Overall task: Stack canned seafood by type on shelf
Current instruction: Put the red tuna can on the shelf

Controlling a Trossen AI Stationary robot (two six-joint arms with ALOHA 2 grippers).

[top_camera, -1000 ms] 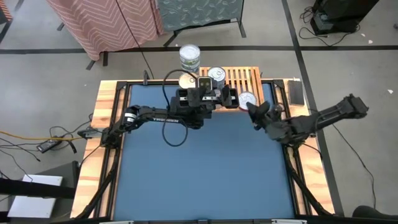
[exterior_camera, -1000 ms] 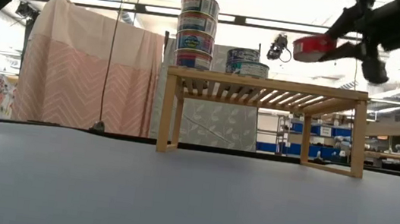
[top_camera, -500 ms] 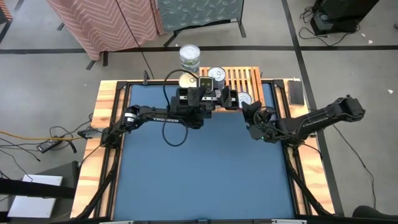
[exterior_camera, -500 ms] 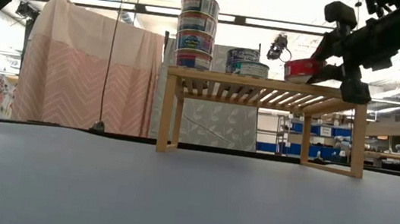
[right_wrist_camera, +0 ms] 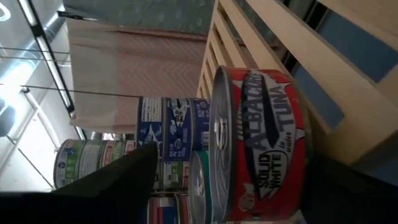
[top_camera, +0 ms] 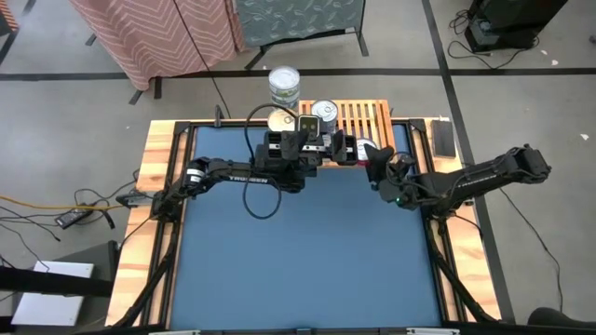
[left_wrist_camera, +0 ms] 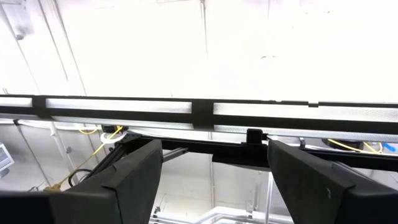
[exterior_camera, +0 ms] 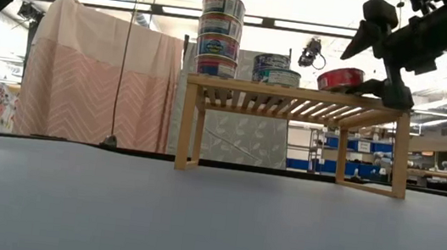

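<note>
Red albacore tin [exterior_camera: 342, 78]: sits on the slatted top of the shelf [exterior_camera: 296, 92], toward its 3 o'clock end, lid up or nearly so, perhaps a touch tilted. Lies flat, so offers only a low round wall to grip across; no long side to favour. Stands alone there, apart from the pair of blue-labelled tins [exterior_camera: 271, 69] at its 9 o'clock and from the tall stack [exterior_camera: 220, 35] further out at 9 o'clock, at the shelf's corner.

Right gripper [exterior_camera: 378, 63]: just beside the tin at 3 o'clock in the low view, about 5 o'clock from it when seen from above. Fingers spread wide, one raised above lid height, the other low by the shelf edge; nothing clamped. In the right wrist view, straddles the tin with daylight on the left side only, label facing the camera. Judged as a tin set down, with no grip on it.

Left gripper [left_wrist_camera: 214, 186]: hangs over the shelf's middle, at the tin's 9 o'clock, pointed up at the ceiling, fingers wide and empty.

Nearer of the two by far: the right. For any next move, a straight retreat toward 5 o'clock looks needed, so as not to drag a fingertip across the rim and slide the tin.
</note>
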